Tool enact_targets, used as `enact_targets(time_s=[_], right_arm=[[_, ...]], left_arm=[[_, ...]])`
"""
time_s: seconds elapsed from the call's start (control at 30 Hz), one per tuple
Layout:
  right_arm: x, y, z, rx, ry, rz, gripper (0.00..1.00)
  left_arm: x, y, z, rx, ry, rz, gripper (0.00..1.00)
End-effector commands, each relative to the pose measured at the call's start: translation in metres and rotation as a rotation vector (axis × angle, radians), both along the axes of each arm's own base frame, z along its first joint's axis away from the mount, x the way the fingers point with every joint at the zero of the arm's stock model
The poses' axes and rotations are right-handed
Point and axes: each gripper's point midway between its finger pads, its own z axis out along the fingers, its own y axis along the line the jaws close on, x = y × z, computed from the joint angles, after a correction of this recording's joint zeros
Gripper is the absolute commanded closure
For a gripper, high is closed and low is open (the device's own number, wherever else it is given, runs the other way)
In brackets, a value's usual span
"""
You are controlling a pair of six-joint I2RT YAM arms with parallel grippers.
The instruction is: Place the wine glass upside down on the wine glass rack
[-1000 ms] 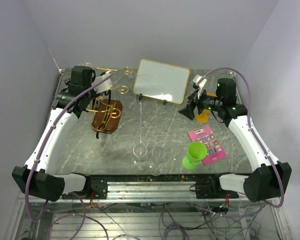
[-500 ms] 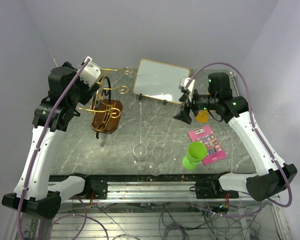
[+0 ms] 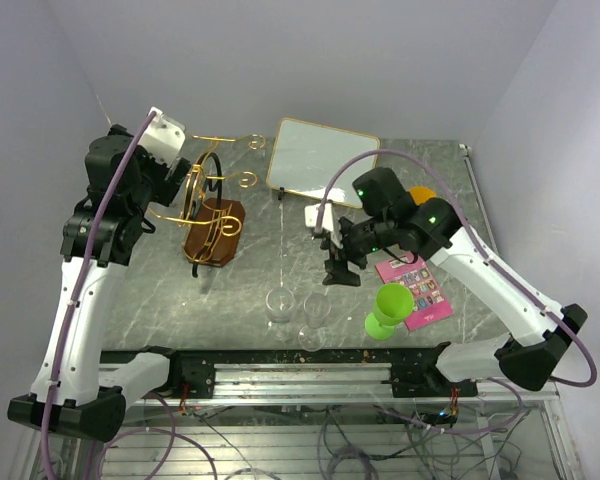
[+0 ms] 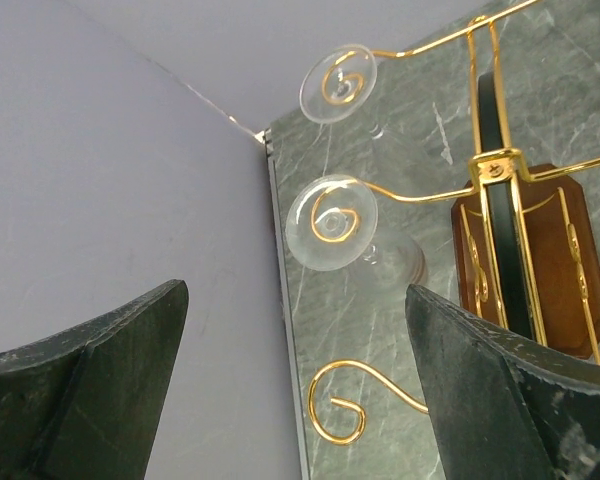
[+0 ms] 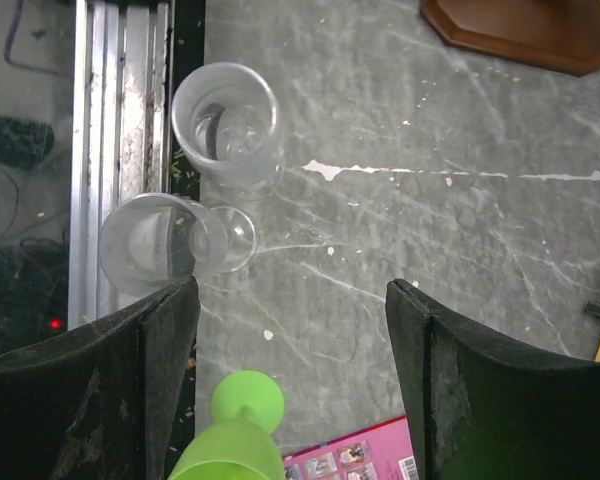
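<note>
The rack (image 3: 218,228) is gold wire on a dark-brown base. The surface (image 3: 250,270) is grey marble veined in white. The glasses (image 3: 280,303) are clear, the goblet (image 3: 390,305) bright green, the card (image 3: 428,295) pink with small coloured pictures, and the board (image 3: 323,162) white in a gold frame.

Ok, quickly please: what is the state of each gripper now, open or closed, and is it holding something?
Left gripper: open, holding nothing.
Right gripper: open, holding nothing.
</note>
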Motion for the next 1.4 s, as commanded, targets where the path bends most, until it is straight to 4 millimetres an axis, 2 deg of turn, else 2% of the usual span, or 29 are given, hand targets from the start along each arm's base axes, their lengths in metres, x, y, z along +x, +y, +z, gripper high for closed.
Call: enact_targets(time_s=[0.0,0.27,0.57,0.73,0.8,0.97,1.23,1.37], right_arm=[[-0.012,0.0,-0.019,-0.116,-0.022,0.004,0.25],[-0.028,0.011,-0.042,-0.204,-0.009,0.061,0.28],[-0.038,0.019,-0.064,-0.293,-0.003,0.105,0.46],[-0.038,0.015,-0.069,-0.349,-0.021,0.12,0.61],[-0.037,0.011,-0.071,-0.373,-0.025,0.119,0.64],[-0.037,0.002,-0.07,-0.4,-0.045,0.128,0.72],[-0.031,-0.009,-0.066,-0.419,-0.104,0.107,0.99],[-0.022,-0.011,-0.047,-0.381,-0.178,0.066,1.0]], left_arm=[[0.007,0.005,-0.003,-0.043,-0.025,0.026,0.0],[0.014,0.008,-0.01,-0.03,-0.003,0.035,0.0],[0.017,0.008,-0.027,-0.015,0.026,0.036,0.0],[0.02,0.007,-0.028,-0.013,0.03,0.027,0.0],[0.021,0.006,-0.029,-0.016,0.033,0.023,0.0],[0.024,0.003,-0.032,-0.025,0.044,0.012,0.0],[0.027,-0.001,-0.034,-0.035,0.06,0.001,0.0],[0.028,-0.001,-0.033,-0.046,0.059,0.003,0.0]])
